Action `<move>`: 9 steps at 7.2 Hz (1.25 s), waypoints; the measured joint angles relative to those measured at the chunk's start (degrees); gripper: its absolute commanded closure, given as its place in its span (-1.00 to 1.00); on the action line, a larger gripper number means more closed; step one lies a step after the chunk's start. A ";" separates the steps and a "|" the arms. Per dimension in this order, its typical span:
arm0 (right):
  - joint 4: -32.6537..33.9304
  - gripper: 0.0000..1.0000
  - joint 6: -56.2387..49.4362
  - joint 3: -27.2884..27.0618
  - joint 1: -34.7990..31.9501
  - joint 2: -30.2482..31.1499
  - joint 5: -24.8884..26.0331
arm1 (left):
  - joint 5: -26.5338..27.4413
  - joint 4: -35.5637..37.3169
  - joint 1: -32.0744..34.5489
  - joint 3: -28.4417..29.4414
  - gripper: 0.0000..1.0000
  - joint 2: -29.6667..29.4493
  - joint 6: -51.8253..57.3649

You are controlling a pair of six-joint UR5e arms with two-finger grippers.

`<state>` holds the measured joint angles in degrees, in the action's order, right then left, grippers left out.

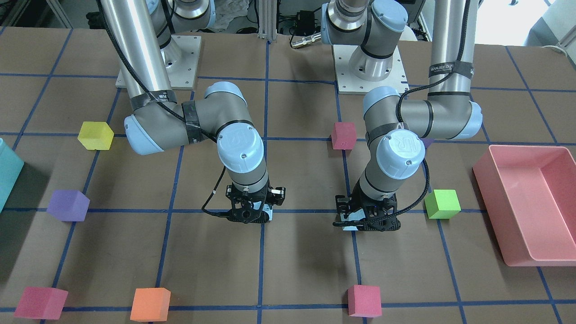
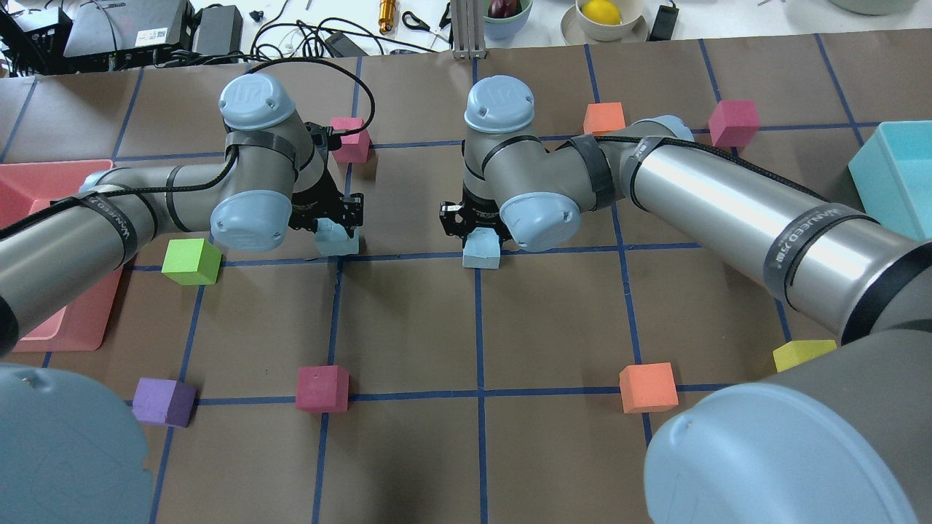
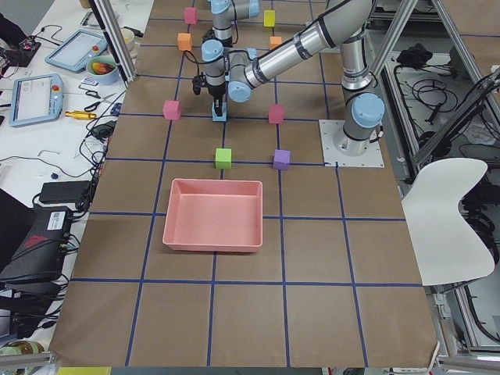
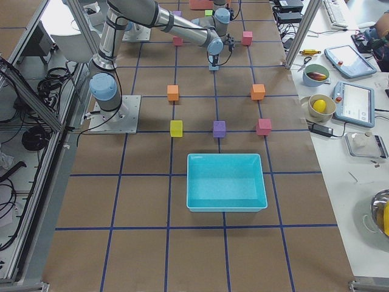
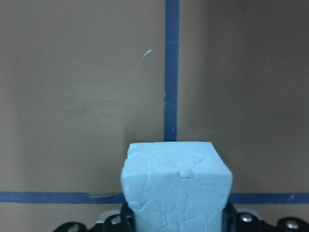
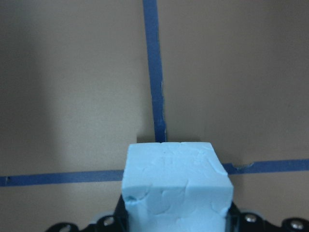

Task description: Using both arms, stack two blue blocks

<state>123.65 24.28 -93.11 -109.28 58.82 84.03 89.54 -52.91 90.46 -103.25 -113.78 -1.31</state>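
Note:
Two pale blue blocks sit low at the table, about one grid square apart on a blue tape line. My left gripper (image 2: 331, 222) is shut on the left blue block (image 2: 338, 240), which fills the bottom of the left wrist view (image 5: 176, 186). My right gripper (image 2: 473, 225) is shut on the right blue block (image 2: 482, 252), seen the same way in the right wrist view (image 6: 176, 183). In the front view the left gripper (image 1: 366, 220) and right gripper (image 1: 249, 211) hide most of each block. I cannot tell whether the blocks touch the table.
A green cube (image 2: 191, 260) lies beside my left arm, with a pink tray (image 2: 29, 196) behind it. A magenta cube (image 2: 350, 138) is just beyond the left gripper. A teal bin (image 2: 895, 182) stands far right. Orange (image 2: 648, 386), magenta (image 2: 322, 388) and purple (image 2: 164, 402) cubes lie nearer me.

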 measured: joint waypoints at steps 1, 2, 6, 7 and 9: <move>0.10 -0.57 0.09 0.02 -0.09 -0.24 -0.17 | -0.01 -1.46 0.15 1.36 1.00 0.15 -0.02; 1.02 -1.00 -0.25 -0.04 -0.12 -0.48 -0.19 | -0.04 -3.42 0.44 3.08 1.00 0.24 -0.12; 3.39 -1.00 0.03 0.44 0.10 -0.54 0.41 | 0.00 -11.92 3.14 7.40 1.00 3.25 -1.81; 1.84 -1.00 -0.08 1.19 0.76 1.11 0.71 | -0.44 -12.99 3.47 7.46 1.00 4.54 -2.92; -5.02 -1.00 -1.93 2.18 4.86 6.44 1.08 | -2.09 -14.47 4.28 7.45 1.00 6.16 -5.20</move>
<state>118.63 22.35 -90.93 -104.42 65.26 85.10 87.45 -67.38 94.74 -95.80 -107.62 -6.52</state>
